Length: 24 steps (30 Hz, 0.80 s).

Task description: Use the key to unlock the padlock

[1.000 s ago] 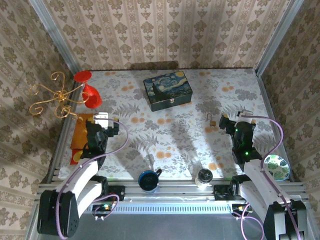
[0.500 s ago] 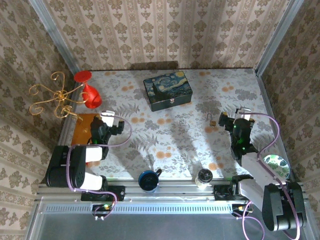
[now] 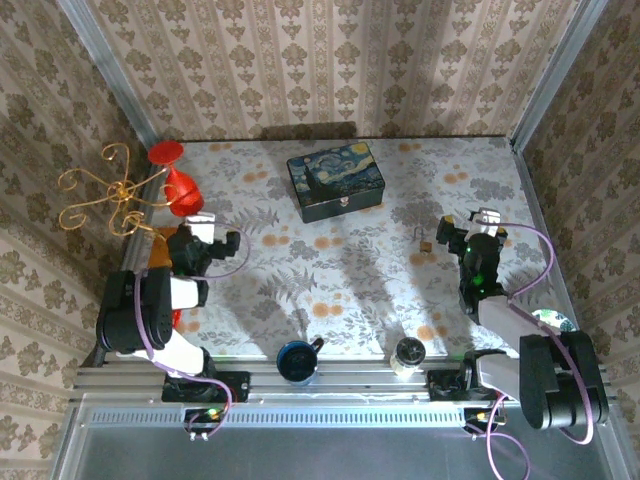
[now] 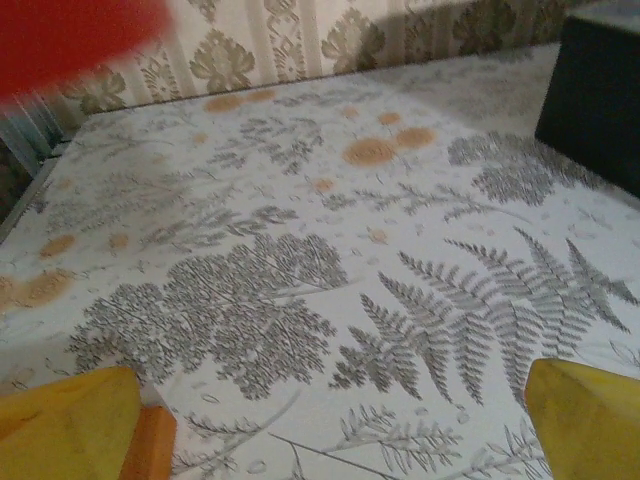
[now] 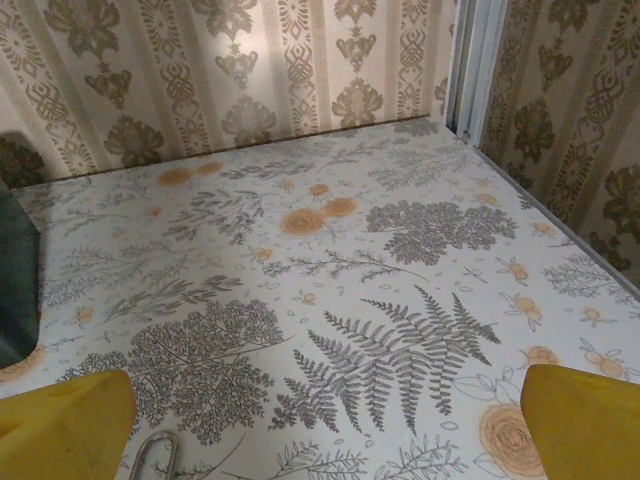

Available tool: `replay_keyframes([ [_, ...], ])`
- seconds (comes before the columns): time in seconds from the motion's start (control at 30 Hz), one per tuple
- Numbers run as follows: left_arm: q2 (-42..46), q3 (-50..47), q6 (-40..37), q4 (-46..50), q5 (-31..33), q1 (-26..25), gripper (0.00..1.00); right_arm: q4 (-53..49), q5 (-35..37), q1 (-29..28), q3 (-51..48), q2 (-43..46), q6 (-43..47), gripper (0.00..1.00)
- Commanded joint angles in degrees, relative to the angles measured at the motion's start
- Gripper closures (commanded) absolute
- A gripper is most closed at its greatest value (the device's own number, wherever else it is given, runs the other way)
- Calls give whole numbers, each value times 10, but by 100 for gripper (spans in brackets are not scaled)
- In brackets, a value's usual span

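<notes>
Both claws stand wide apart and hold nothing; left gripper (image 3: 205, 238) sits near the table's (image 3: 330, 285) left edge, right gripper (image 3: 470, 228) near its right edge; I see the padlock (image 3: 425, 242) lying on the flowered cloth just left of the right gripper, well apart from the dark blue box (image 3: 335, 180).

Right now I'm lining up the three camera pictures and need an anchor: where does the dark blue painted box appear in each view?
Top external: the dark blue painted box sits far centre, near the wallpapered back wall.
Left wrist: its dark side is at the upper right corner.
Right wrist: a dark sliver at the left edge.
Shared landmark: the fern-print tablecloth meeting that wall.
</notes>
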<state>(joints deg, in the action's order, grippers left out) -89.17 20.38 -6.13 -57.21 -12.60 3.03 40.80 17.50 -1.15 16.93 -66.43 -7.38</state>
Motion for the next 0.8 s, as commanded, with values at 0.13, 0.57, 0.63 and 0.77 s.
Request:
replay_keyframes([
  [0.13,-5,3,23,0,-51,9,0,60,-67,6,7,-54,25,0],
  [0.57,-5,3,23,0,-51,9,0,210,-116,20,-14,-194,22,0],
  [0.63,-5,3,22,0,-51,9,0,216,-127,20,-6,-213,25,0],
  [0.77,-5,3,22,1,-51,9,0,162,-158,25,18,-210,31,0],
])
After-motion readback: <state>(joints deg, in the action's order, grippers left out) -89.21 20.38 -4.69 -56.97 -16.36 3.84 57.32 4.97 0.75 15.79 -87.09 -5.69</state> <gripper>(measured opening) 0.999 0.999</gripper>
